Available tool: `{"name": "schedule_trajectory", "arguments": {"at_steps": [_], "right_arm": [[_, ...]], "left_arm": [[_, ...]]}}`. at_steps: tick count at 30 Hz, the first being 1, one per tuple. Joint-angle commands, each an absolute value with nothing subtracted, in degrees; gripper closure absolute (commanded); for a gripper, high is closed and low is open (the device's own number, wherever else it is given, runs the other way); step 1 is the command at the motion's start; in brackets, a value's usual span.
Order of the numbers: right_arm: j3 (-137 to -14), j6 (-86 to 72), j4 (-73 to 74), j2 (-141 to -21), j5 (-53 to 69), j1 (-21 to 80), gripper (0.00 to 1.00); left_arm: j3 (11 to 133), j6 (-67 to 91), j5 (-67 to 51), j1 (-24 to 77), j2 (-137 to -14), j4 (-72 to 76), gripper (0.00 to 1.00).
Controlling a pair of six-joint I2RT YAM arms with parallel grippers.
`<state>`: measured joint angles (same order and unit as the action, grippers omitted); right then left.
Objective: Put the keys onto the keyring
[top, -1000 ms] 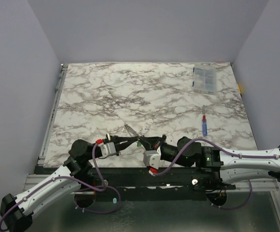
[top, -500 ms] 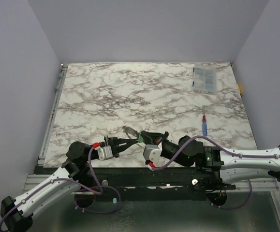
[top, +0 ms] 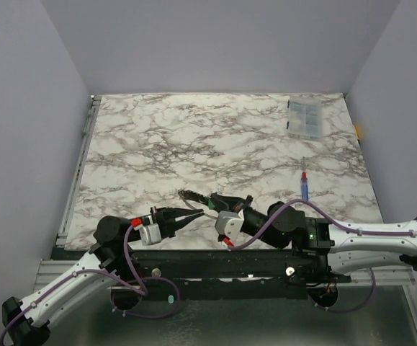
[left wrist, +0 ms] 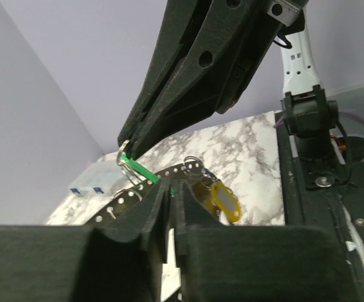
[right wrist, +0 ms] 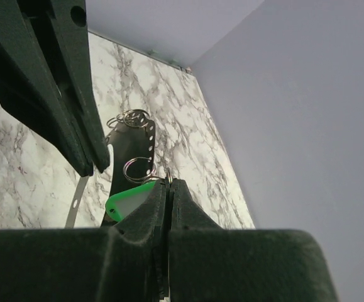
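Your left gripper (left wrist: 168,189) is pinched shut on the perforated grey band of the keyring (left wrist: 124,199), holding it high above the near edge of the surface (top: 194,137), about midway along. The yellow key (left wrist: 226,202) hangs right beside that grip, apparently on the band. Your right gripper (right wrist: 168,185) is clamped on the green key (right wrist: 128,202), whose small split ring (left wrist: 122,157) sticks out past its tip, close to the band.

Watch three things. The grippers are nearly touching, so a careless push could knock them together and jolt either hold. The green key is pinched only by its edge, so side pressure from the band may twist it or pop it free. The band looks floppy, and if it bends away the split ring probably slides past.
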<state>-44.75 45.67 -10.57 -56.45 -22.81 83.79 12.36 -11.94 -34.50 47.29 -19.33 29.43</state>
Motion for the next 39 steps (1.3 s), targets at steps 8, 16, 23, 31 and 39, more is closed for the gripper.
{"name": "schedule_trajectory", "arguments": {"at_steps": [8, 16, 23, 31, 39], "right_arm": [[-44.9, 45.4, -8.7, -51.3, -18.1, 83.8, 0.99], [-43.0, 47.3, -4.1, -45.1, -10.2, 83.8, 0.99], [-42.8, 47.1, -0.5, -41.6, -7.9, 83.8, 0.99], [-42.3, 46.1, 2.2, -40.3, -6.3, 83.8, 0.99], [-42.7, 45.4, 4.5, -38.5, -3.8, 83.8, 0.99]], "left_arm": [[17.3, -18.0, -32.3, 47.4, -19.0, 23.0, 0.73], [25.1, -27.9, -34.7, 47.4, -22.8, 10.6, 0.58], [29.0, -29.8, -38.8, 47.4, -24.7, 7.5, 0.5], [32.0, -29.4, -46.8, 47.4, -29.9, 7.4, 0.56], [34.0, -31.8, -51.4, 47.4, -34.3, 7.5, 0.55]]}}
